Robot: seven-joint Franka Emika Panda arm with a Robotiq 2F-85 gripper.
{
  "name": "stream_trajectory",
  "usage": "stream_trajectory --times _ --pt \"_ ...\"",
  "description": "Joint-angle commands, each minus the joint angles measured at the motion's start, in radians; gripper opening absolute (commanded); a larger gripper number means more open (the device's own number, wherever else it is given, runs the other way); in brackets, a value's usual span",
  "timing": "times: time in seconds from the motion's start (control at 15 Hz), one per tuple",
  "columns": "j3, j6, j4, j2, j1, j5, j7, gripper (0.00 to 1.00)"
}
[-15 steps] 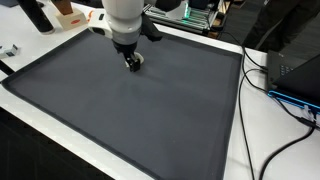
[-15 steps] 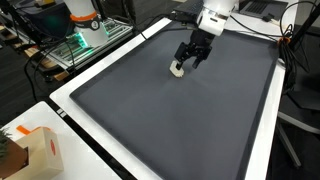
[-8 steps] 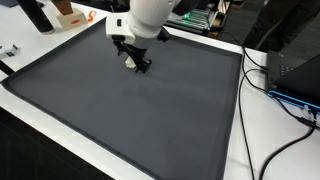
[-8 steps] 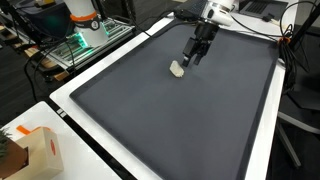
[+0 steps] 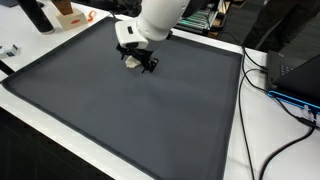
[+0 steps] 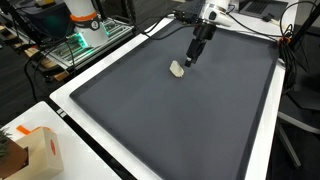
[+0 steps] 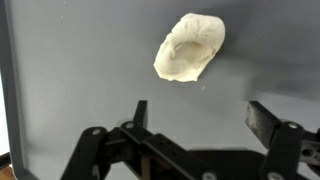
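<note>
A small cream-white lump [image 7: 189,47] lies on the dark grey mat [image 7: 80,70]; it also shows in both exterior views [image 6: 177,69] [image 5: 131,59]. My gripper [image 7: 203,115] is open and empty, its two black fingers spread apart, and it hangs above the mat a little away from the lump. In an exterior view the gripper [image 6: 193,56] is raised beside the lump, not touching it. In an exterior view the gripper [image 5: 148,64] and the white arm partly hide the lump.
The mat [image 5: 130,110] covers a white table [image 5: 240,150]. Cables [image 5: 285,95] and a dark laptop [image 5: 300,70] lie at one side. A cardboard box [image 6: 35,150] stands at a corner. Equipment racks [image 6: 70,40] stand behind.
The gripper stayed open and moved sideways. The lump stays on the mat.
</note>
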Motion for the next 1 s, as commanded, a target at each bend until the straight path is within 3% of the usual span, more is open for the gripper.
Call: stream_trajectory --times 0.0,0.93 --pt "0.018 0.067 -0.082 -0.048 -0.014 -0.027 -0.086 1.0" --pt "0.055 0.125 -0.251 -0.165 -0.055 -0.019 -0.355 1.0"
